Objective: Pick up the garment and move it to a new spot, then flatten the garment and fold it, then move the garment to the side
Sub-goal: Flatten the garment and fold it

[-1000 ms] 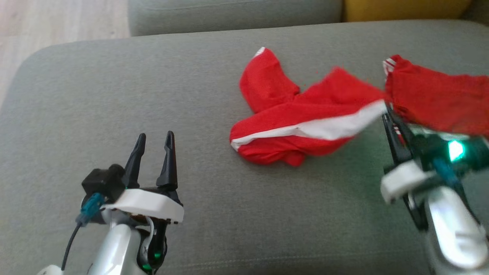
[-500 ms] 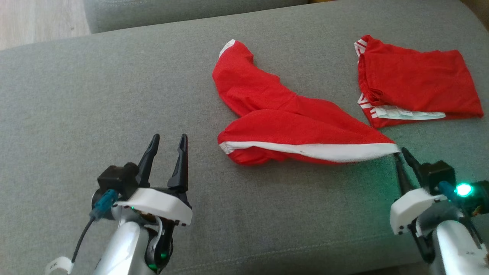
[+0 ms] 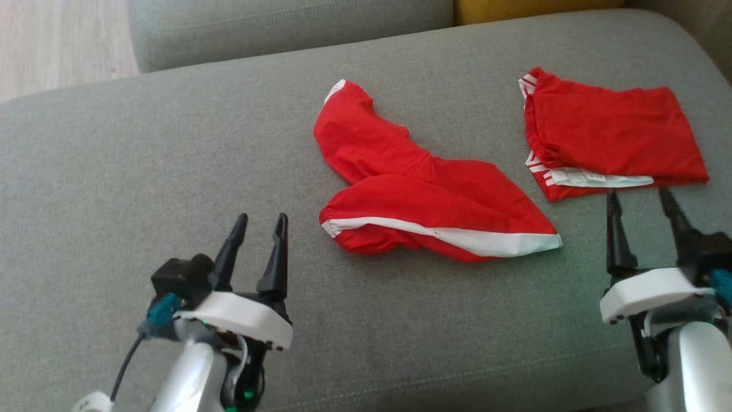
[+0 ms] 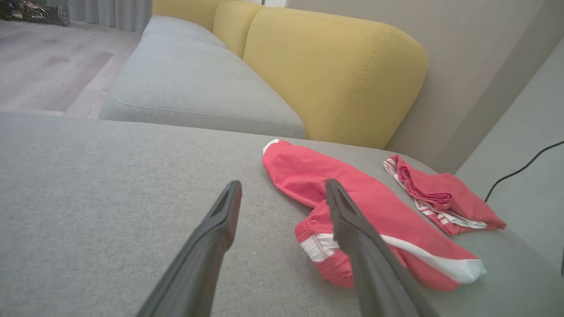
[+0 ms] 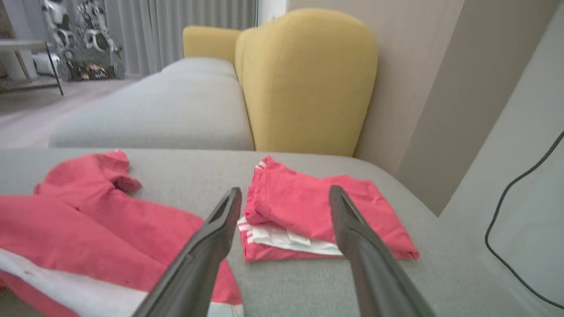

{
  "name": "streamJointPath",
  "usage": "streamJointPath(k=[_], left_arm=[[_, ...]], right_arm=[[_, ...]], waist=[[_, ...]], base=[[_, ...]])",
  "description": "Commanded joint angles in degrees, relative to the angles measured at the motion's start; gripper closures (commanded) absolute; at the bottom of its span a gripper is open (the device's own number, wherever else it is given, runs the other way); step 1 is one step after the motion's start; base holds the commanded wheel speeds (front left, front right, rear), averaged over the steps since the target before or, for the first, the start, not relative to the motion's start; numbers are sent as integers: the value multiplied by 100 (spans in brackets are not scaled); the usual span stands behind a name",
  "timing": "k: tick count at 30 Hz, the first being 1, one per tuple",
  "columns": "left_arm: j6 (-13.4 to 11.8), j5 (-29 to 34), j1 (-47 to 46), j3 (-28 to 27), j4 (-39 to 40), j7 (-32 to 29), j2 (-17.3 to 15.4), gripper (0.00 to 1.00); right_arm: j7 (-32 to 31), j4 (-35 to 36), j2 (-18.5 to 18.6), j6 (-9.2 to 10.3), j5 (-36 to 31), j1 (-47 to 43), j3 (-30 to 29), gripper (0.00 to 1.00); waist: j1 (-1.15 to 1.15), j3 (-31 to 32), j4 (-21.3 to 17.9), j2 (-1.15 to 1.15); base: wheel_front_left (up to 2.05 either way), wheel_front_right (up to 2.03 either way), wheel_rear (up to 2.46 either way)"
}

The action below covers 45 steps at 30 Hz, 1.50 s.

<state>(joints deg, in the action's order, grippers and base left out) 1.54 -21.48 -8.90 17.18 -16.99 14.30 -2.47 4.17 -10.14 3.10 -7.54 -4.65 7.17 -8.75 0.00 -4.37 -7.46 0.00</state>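
Note:
The garment is red with a white band. It lies crumpled and unheld in the middle of the grey sofa cushion, its white-edged corner pointing right. My right gripper stands open just right of that corner, fingers apart and empty. The right wrist view has the garment at the lower left of my right gripper. My left gripper is open and empty, a short way left of the garment. In the left wrist view the garment lies partly behind the right finger of my left gripper.
A second red garment, folded flat with white stripes, lies at the cushion's far right, just beyond my right fingertips. Yellow backrest cushions rise behind. Wooden floor shows past the left edge. A black cable runs at right.
My right gripper has opened and let go of the garment's white band, which now rests on the cushion. It has drawn back to the right. The head camera has shifted.

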Motion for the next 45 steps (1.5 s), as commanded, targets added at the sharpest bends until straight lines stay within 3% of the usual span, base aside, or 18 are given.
streamJointPath(k=[1,11,18,29,43,44,45], left_arm=[[2,-105,-105,-126,193,70,-41,0],[92,-1115,-209,332,-344,57,-41,0],[147,-2222,-815,644,-1059,-219,-41,0],[135,-2651,-1352,941,-1764,-215,-41,0],[362,-2996,-1574,1182,-2021,-47,-41,2],[372,-2998,-1591,1191,-2034,-36,-41,59],[383,-2982,-1609,1202,-2047,-23,-41,100]], right_arm=[[104,269,4,5,114,-13,92,0],[309,526,-21,5,475,-127,479,0],[324,603,-22,5,527,-8,652,0],[357,592,-22,5,524,75,665,0],[375,491,-22,5,514,117,603,0],[373,477,-22,5,511,114,617,0],[373,464,-22,5,506,109,628,0]], waist=[[0,24,-13,0],[0,-101,-223,0],[0,-392,-470,0],[0,-546,-607,0],[0,-543,-623,0],[0,-546,-624,0],[0,-546,-625,0]], base=[[0,0,0],[0,0,0],[0,0,0],[0,0,0],[0,0,0],[0,0,0],[0,0,0]])
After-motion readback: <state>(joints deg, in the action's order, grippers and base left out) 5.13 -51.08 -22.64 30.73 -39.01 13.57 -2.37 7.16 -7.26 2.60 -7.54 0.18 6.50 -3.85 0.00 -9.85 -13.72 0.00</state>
